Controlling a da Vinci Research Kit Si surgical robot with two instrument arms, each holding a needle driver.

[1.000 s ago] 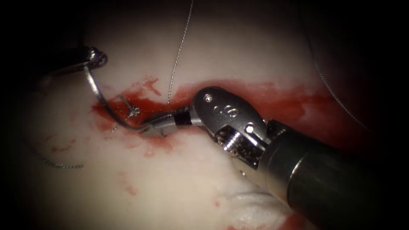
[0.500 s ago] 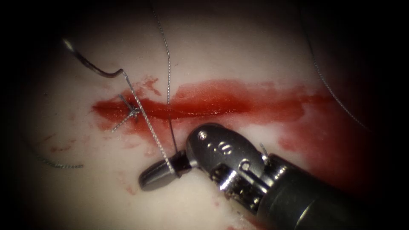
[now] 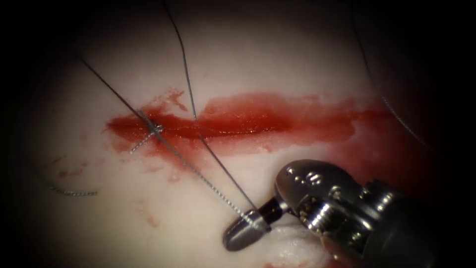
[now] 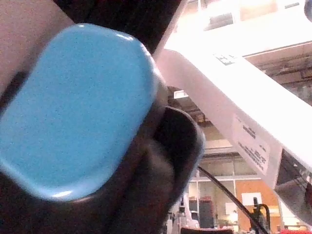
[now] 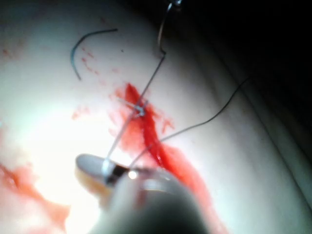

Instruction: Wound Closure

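Note:
The cut [image 3: 238,121] runs across the tissue [image 3: 258,64], wet with red fluid. A tied stitch [image 3: 156,130] sits at its left end. My right tool [image 3: 245,232] is below the cut, jaws shut on the thread [image 3: 198,171]. One strand runs taut from the jaws over the stitch to the upper left. Another strand [image 3: 186,74] enters the cut and climbs away. In the right wrist view the needle [image 5: 161,36] hangs above the tissue, out of it, its upper end at my left tool's tip [image 5: 174,4].
A loose cut piece of thread [image 3: 67,191] lies on the tissue at the far left. Another thread [image 3: 386,104] trails along the right side. A raised pale lump of tissue [image 3: 297,248] lies just under the right tool.
The needle has left the cut's left end and gone up and left. The right tool has moved down and right with the thread, which is now stretched taut.

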